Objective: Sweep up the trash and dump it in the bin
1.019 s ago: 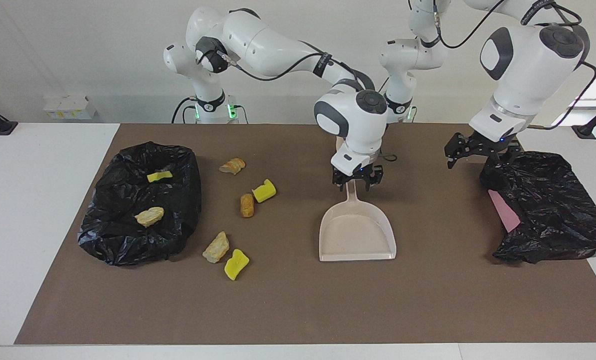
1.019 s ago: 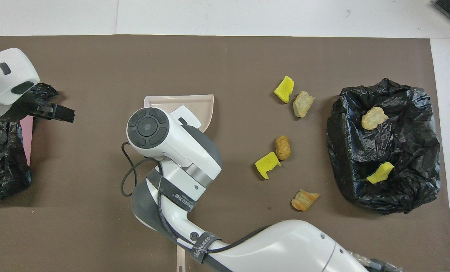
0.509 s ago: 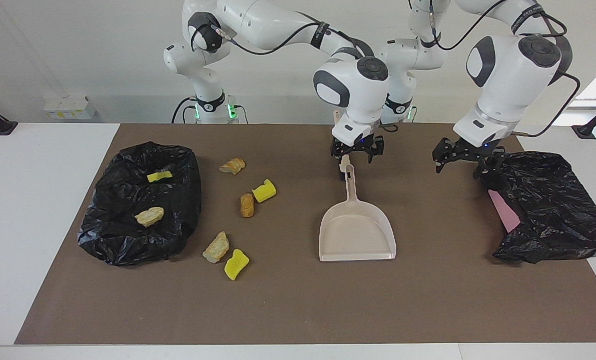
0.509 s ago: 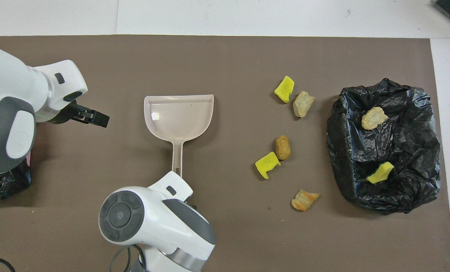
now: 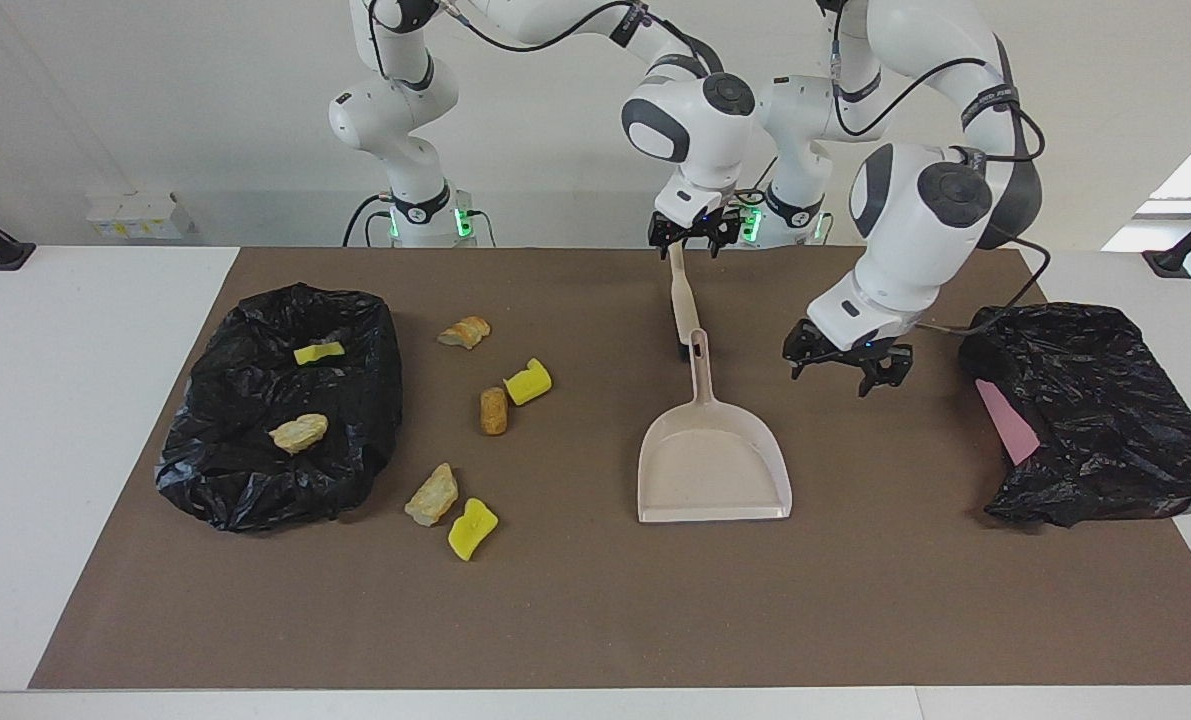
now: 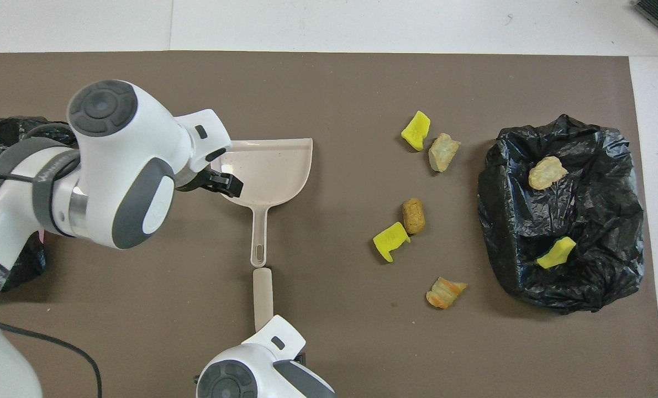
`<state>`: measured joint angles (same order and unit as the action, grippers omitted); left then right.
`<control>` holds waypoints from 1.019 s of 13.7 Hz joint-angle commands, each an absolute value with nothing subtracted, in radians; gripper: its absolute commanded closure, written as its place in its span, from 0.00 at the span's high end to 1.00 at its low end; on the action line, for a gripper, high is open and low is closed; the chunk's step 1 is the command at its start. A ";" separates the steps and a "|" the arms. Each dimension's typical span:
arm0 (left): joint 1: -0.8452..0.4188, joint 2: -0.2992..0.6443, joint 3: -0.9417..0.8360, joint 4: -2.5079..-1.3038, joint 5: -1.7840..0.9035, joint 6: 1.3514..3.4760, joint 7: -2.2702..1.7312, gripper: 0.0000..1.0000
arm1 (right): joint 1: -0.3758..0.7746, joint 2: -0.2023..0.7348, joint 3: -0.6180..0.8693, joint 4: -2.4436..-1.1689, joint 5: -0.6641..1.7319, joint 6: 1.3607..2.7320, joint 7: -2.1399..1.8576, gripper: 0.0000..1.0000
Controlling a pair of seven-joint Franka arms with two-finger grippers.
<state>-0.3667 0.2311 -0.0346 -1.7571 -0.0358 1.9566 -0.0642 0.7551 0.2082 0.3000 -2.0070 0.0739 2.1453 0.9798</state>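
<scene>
Brown matting (image 5: 595,600) covers the middle of a white table (image 5: 75,420) set against a pale wall.

On the mat lies a beige dustpan (image 5: 713,465), flat, its handle pointing toward the robots. Just off the end of that handle lies a beige hand brush (image 5: 678,300), in line with it and nearer to the robots.

The right gripper (image 5: 692,235) hangs over the robots' end of the brush, raised above it; whether its fingers are spread or closed I cannot tell. In the overhead view only the wrist of that arm shows, at the bottom edge.

The left gripper (image 5: 846,362) hovers above the mat just beside the dustpan, on the side toward the left arm's end of the table, about level with the pan's handle. Its fingers stand apart with nothing between them. A crumpled black bag (image 5: 1095,410) with a pink edge showing lies at the left arm's end, apart from this gripper.

The trash lies well apart from both grippers, toward the right arm's end of the table. Five pieces sit loose on the mat between the dustpan and a black-lined bin (image 5: 275,420): a tan lump (image 5: 465,331), a yellow sponge chunk (image 5: 528,381) touching or nearly touching a brown lump (image 5: 494,410), and farther from the robots a pale lump (image 5: 432,494) beside another yellow chunk (image 5: 472,528). Two more pieces rest in the bin: a yellow one (image 5: 318,352) and a tan one (image 5: 298,432).
</scene>
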 commanded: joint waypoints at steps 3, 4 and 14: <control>-0.478 0.227 -0.018 -1.883 -0.044 2.054 -0.254 1.00 | 0.801 0.193 0.293 -2.079 0.115 2.252 0.991 0.90; -0.482 0.226 -0.018 -1.900 -0.057 2.051 -0.256 1.00 | 0.802 0.193 0.293 -2.079 0.115 2.253 0.991 0.87; -0.498 0.201 -0.018 -1.988 -0.169 2.081 -0.302 0.26 | 0.805 0.183 0.293 -2.074 0.114 2.229 0.989 0.00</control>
